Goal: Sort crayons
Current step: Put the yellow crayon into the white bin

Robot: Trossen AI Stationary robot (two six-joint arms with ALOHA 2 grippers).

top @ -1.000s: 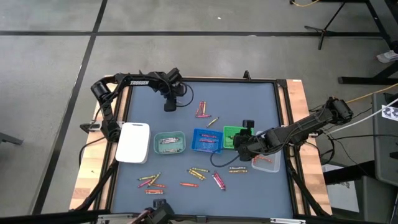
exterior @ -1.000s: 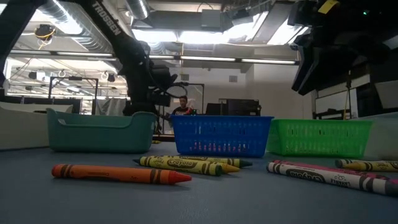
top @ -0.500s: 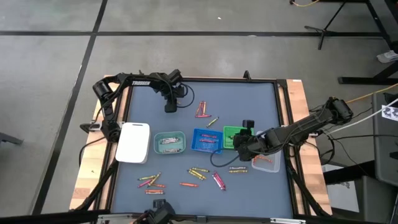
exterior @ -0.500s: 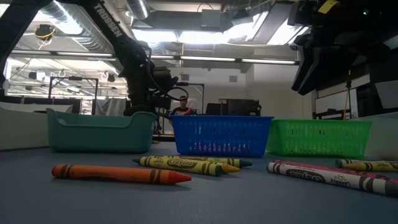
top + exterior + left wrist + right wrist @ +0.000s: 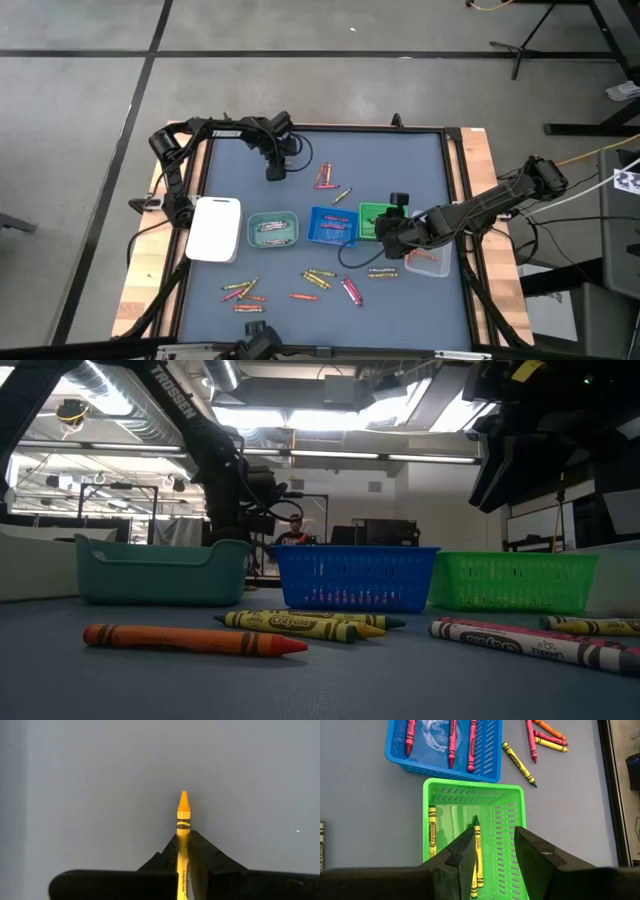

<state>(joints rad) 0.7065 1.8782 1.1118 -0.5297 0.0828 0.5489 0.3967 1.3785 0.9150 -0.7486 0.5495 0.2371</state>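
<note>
Yellow crayon (image 5: 183, 827), paper-wrapped with a clean pointed tip, sits pinched between the closed jaws of the left gripper (image 5: 274, 174) near the table's far edge. Picking looks done; next it needs lifting and carrying to a tray. Right gripper (image 5: 492, 847) hovers with jaws parted over the green tray (image 5: 515, 795) at right.

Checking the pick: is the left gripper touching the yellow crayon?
Touching. The left wrist view shows the left gripper with both fingers pressed against the yellow crayon.

Left pincer (image 5: 183, 851) newly clamped on yellow crayon (image 5: 183, 815)
</note>
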